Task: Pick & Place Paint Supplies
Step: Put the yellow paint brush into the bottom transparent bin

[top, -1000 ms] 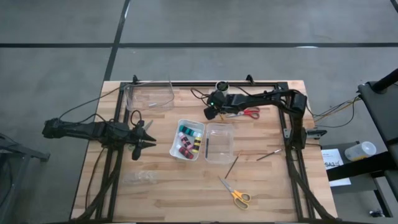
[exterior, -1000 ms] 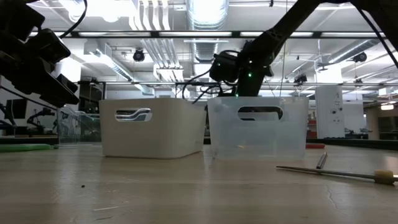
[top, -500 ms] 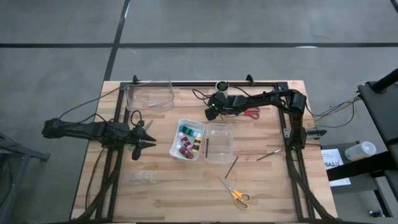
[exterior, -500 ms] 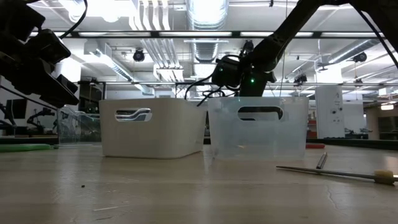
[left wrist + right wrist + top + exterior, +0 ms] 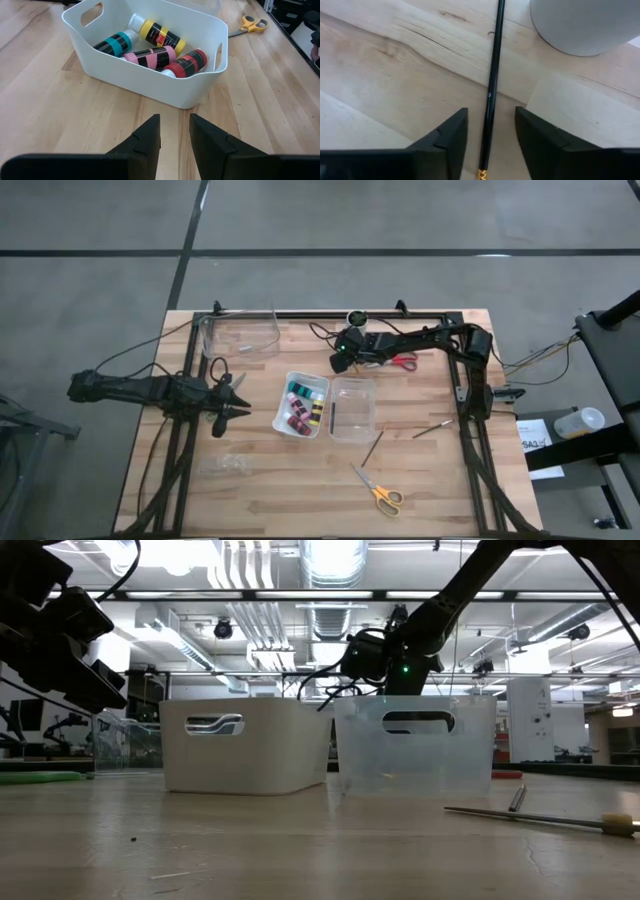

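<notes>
the right gripper (image 5: 490, 145) sat low over the far side of the table (image 5: 260, 490), its jaws standing part way in, one on either side of a thin black brush (image 5: 492, 95) that lay flat on the wood and not yet pinched. the brush ran on toward a white round cup (image 5: 585, 25) just beside its far end. the risk, as it looked, lay in that thin handle: fingers closing on something so flat to the boards could skate over it or roll it aside, and a grip taken off-centre could let it swing and knock the cup on the way up. red scissors (image 5: 402, 362) lay just beside the gripper, near enough to be nudged. the left gripper (image 5: 174, 135) waited at the table's left, jaws narrow and empty, facing the white bin (image 5: 90, 55), where the teal bottle (image 5: 114, 43), yellow bottle (image 5: 155, 33), pink bottle (image 5: 150, 56) and red bottle (image 5: 187, 61) already lay. next to it the clear bin (image 5: 352, 408) appeared to hold one dark stick. two more brushes (image 5: 373, 447) and the yellow scissors (image 5: 380, 494) remained loose on the near side, well apart from both arms, so much sorting looked left, and any brush dropped from height might bounce clear of its bin.
</notes>
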